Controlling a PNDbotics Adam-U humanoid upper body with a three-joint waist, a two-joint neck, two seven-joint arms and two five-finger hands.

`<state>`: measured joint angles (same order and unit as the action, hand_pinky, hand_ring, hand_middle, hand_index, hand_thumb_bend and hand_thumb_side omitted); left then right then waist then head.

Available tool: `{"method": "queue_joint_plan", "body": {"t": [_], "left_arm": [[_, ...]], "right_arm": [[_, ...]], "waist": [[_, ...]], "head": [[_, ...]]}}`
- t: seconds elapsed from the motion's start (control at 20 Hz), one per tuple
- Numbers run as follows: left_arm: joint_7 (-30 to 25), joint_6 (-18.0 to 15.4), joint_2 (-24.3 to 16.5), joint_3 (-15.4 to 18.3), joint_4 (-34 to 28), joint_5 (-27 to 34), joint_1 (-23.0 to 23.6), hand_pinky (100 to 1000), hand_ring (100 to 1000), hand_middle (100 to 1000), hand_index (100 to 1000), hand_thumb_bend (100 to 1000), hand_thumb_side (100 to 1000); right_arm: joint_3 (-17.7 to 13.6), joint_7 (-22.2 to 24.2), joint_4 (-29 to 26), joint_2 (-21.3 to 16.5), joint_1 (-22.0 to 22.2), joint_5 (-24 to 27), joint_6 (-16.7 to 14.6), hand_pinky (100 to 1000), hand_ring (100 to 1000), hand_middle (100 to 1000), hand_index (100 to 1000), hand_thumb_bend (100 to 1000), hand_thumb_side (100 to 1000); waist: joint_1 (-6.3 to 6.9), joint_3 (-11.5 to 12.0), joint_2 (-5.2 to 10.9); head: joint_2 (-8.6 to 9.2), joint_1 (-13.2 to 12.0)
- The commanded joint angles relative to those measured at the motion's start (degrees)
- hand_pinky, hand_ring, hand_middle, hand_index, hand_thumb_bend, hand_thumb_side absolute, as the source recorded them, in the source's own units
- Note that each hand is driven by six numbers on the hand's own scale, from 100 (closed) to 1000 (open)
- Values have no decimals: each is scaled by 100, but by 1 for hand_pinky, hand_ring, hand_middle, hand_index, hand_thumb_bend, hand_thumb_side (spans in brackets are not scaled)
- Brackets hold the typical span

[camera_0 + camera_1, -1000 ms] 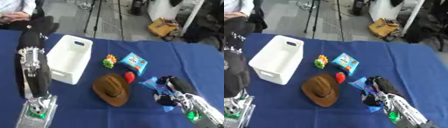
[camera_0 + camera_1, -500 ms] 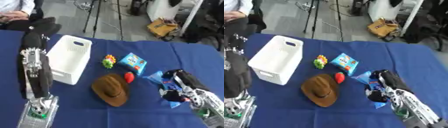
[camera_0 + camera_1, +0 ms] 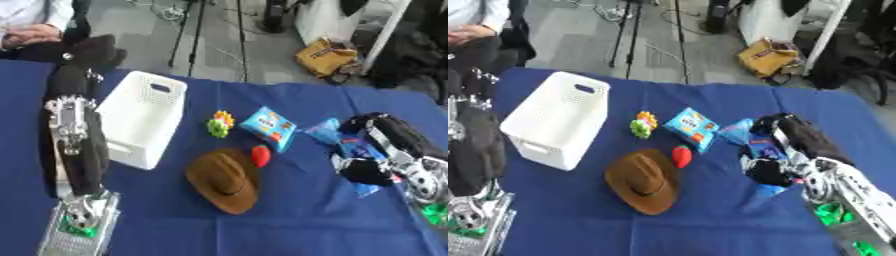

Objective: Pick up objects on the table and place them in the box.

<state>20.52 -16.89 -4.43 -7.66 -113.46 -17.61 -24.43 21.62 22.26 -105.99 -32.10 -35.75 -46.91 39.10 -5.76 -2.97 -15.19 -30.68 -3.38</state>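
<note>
Grey floor (image 3: pixel 157 45), tripod legs (image 3: pixel 194 30)

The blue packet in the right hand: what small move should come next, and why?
Probably carry it left toward the white box. The right hand has its fingers curled round the blue packet, and the box stands open across the table.

My 2 head cameras, looking down on the table.

I see from above and behind the arms, facing the far floor. Both eyes share the box (image 3: pixel 140 117), hat (image 3: pixel 645 182) and right hand (image 3: pixel 776 150). The left eye shows more of the left arm (image 3: pixel 74 135); the right eye sits slightly rightward, cropping that arm at its edge.
</note>
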Motion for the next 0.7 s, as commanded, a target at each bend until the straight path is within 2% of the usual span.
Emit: {"method": "queue_joint_plan", "body": {"t": [0.05,0.7], "left_arm": [[-34,6,17,-48,-114,39,-39,802,727,728,720,100,1000],[-188,13,147,-177,-114,138,-144,802,727,730,720,100,1000]], "right_arm": [[-105,108,-203,-275,-205,-80,11,271,580,528,612,100,258],[-80,255,86,-445,-916,-209,-2,245,575,517,595,100,262]], "waist": [[6,40,124],[33,589,134]], "head": [[75,60],[214,421]]}}
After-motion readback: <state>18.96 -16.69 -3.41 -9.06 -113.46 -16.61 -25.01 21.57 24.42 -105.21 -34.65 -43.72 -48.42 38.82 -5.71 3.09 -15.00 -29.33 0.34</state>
